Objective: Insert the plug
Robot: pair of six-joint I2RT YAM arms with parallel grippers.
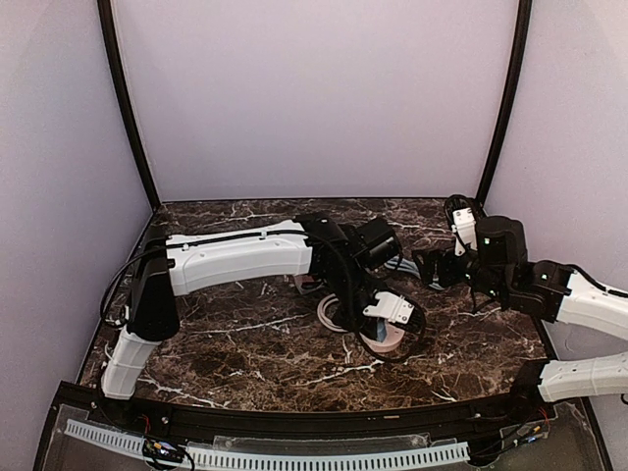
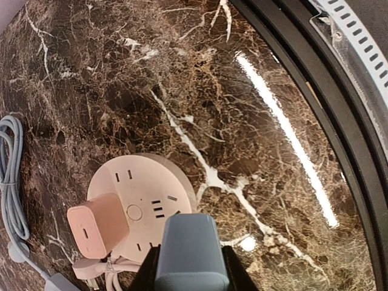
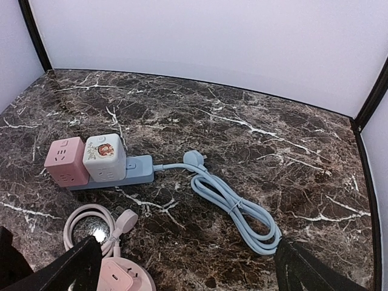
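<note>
In the left wrist view my left gripper [image 2: 189, 270] is shut on a blue-grey block plug [image 2: 187, 248]. The plug hangs over the near rim of a round pink power strip [image 2: 145, 188] that lies flat on the marble table. I cannot tell whether the plug touches the strip. A pink adapter [image 2: 97, 223] sits in the strip's left side. From above, the left gripper [image 1: 391, 319] hovers over the same strip [image 1: 378, 340]. To the right of the strip, my right gripper [image 1: 432, 267] stands open with nothing in it; its fingers [image 3: 66, 270] frame the wrist view's lower corners.
A blue bar power strip [image 3: 136, 170] lies at the left in the right wrist view, carrying a pink cube [image 3: 62, 159] and a white cube [image 3: 103, 156]. Its coiled blue cable [image 3: 236, 203] lies mid-table. A pink cable coil [image 3: 82, 221] sits beside the round strip. A black frame rail [image 2: 327, 103] borders the table.
</note>
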